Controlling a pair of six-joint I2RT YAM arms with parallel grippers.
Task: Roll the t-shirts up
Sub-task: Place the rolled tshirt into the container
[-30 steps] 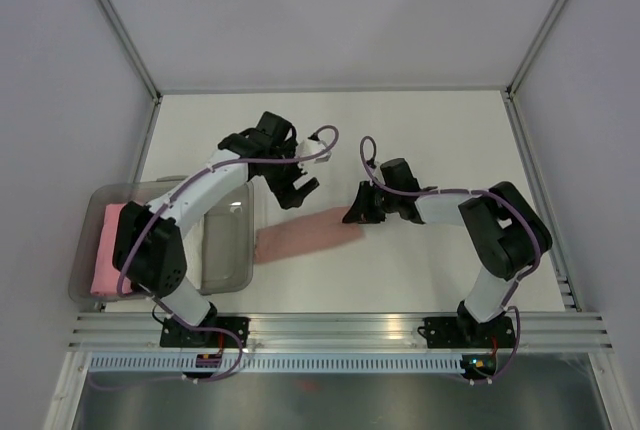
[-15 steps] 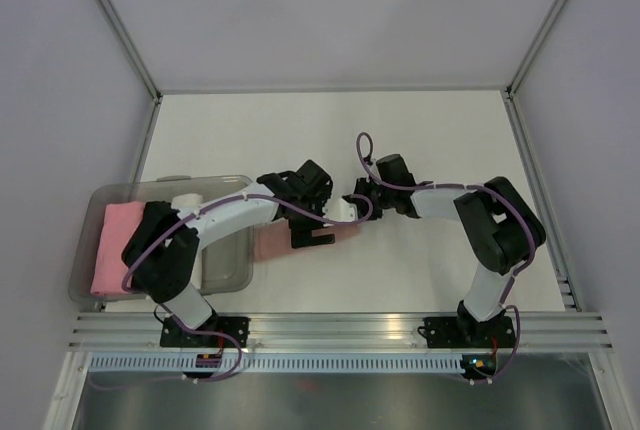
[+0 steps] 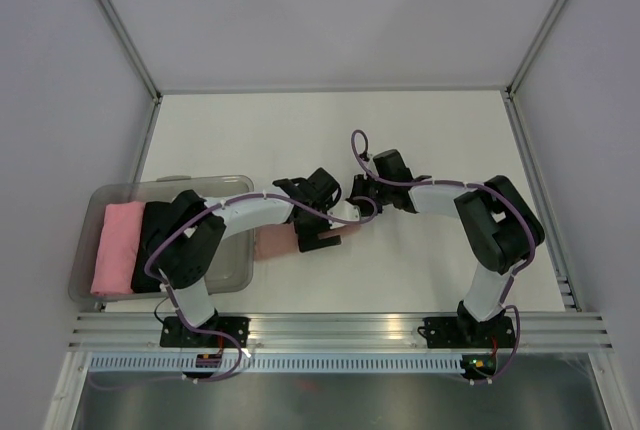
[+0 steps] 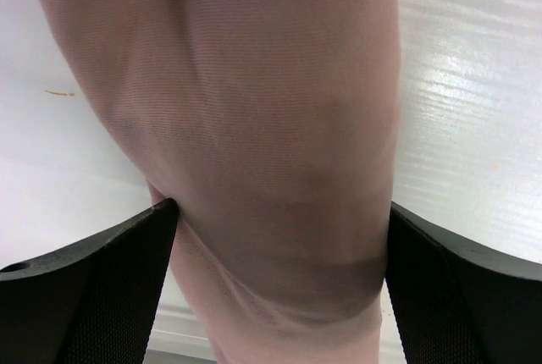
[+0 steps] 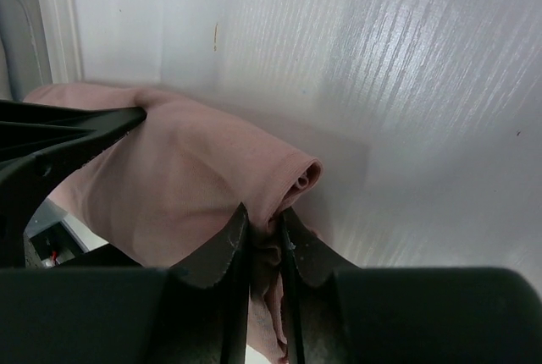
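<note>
A dusty-rose t-shirt (image 3: 275, 243), folded into a long strip, lies on the white table in front of the arms. My left gripper (image 3: 318, 237) is down on its middle. In the left wrist view its two open fingers (image 4: 93, 288) straddle the strip (image 4: 271, 127), and creases run from the left finger. My right gripper (image 3: 355, 208) is at the strip's right end. In the right wrist view its jaws (image 5: 264, 228) are pinched on a fold of the shirt (image 5: 186, 169). A rolled muted-pink bundle (image 3: 118, 248) lies in the bin.
A clear plastic bin (image 3: 160, 182) stands at the table's left and holds the rolled bundle. Grey walls and an aluminium frame (image 3: 530, 140) border the white table. The two grippers are close together, and the left gripper's finger (image 5: 51, 140) shows in the right wrist view.
My left arm has swung from above the bin's far corner down and right onto the shirt strip with its jaws still wide open. My right gripper has shifted slightly left and back, still holding the end.
</note>
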